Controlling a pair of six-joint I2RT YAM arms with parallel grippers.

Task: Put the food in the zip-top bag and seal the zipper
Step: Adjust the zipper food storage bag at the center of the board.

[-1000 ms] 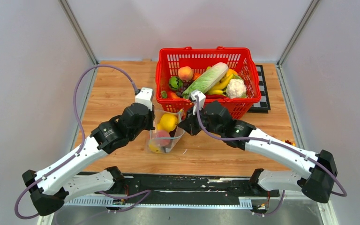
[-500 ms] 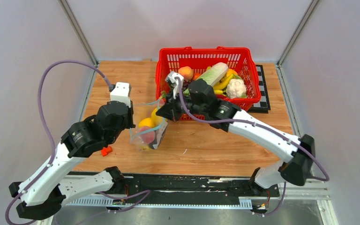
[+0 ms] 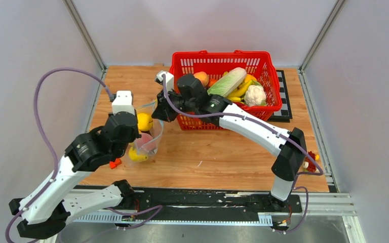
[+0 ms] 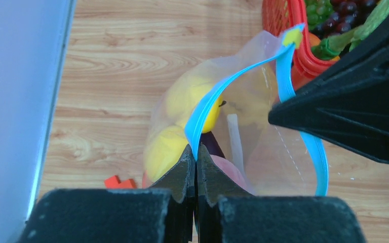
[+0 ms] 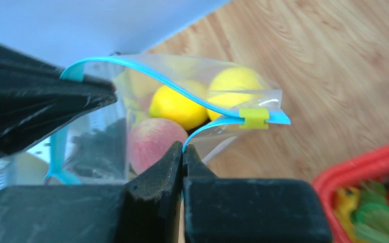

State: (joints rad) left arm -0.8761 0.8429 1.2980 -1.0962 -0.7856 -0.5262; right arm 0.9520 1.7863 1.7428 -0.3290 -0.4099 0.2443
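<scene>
Pinching the zipper (image 4: 206, 108), left fingers (image 4: 181, 173) and right fingers (image 5: 158, 174) hide bag (image 4: 263, 119) base.

Clear bag (image 3: 151, 135), teal zipper (image 4: 196, 129), yellow fruits (image 5: 174, 106), red basket (image 3: 218, 63), wood-grain table (image 3: 223, 157)

Clear zip-top bag (image 3: 154, 137), zipper (image 4: 203, 113) open, holds yellow fruits (image 5: 175, 107).

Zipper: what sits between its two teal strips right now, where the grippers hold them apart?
Right wrist view: the zipper gapes, and between its strips show two yellow fruits and a pinkish apple, inside the zip-top bag.
</scene>
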